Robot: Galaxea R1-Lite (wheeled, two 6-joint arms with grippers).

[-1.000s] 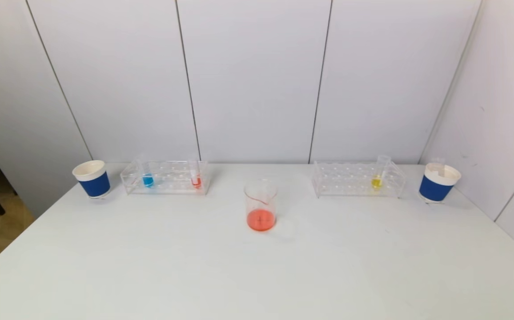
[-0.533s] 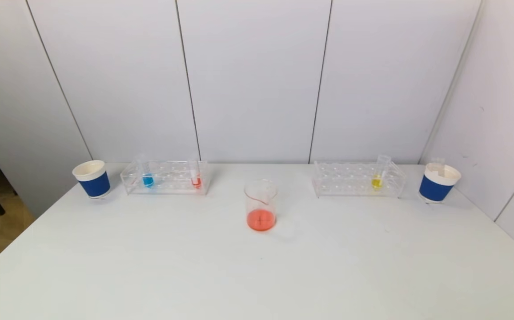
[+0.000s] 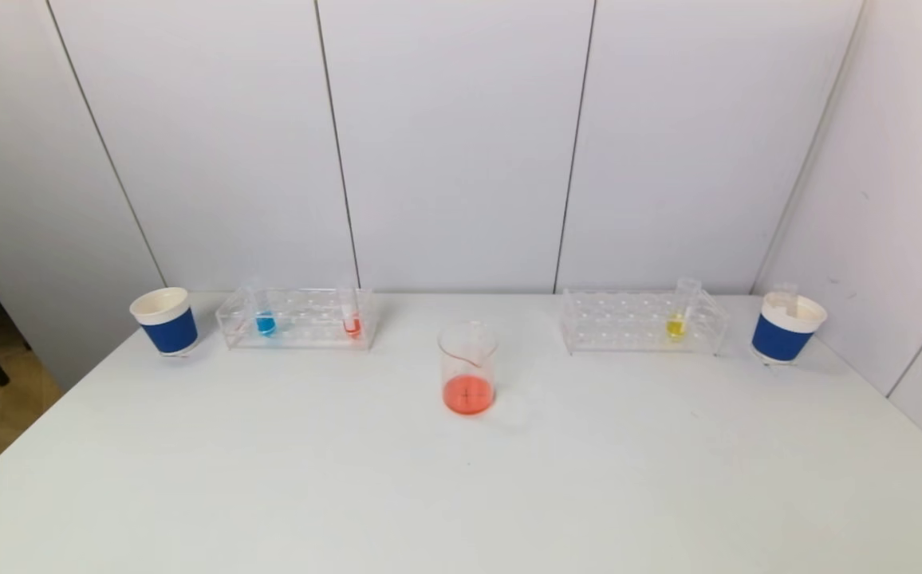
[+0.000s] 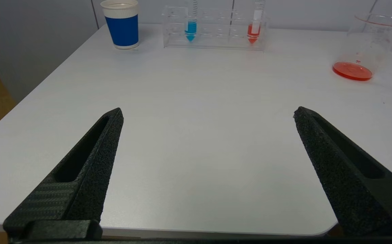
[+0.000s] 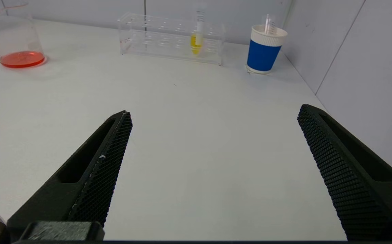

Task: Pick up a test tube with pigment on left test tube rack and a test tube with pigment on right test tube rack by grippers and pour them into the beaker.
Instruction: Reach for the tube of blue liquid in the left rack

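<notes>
Nearest the robot, over the table's (image 3: 269, 478) front edge, the left gripper (image 4: 208, 113) and right gripper (image 5: 214, 113) gape wide, empty. Farther on stands the beaker (image 3: 467, 368), holding red liquid. Farthest, the left rack (image 3: 297, 319) holds blue (image 3: 265, 319) and red (image 3: 352, 320) tubes; the right rack (image 3: 640, 323) holds a yellow tube (image 3: 676, 319).

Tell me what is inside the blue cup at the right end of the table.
A clear, empty-looking test tube sticks up out of the right blue cup, leaning on its rim. The cup's wall hides the tube's lower end and anything else at the bottom.
</notes>
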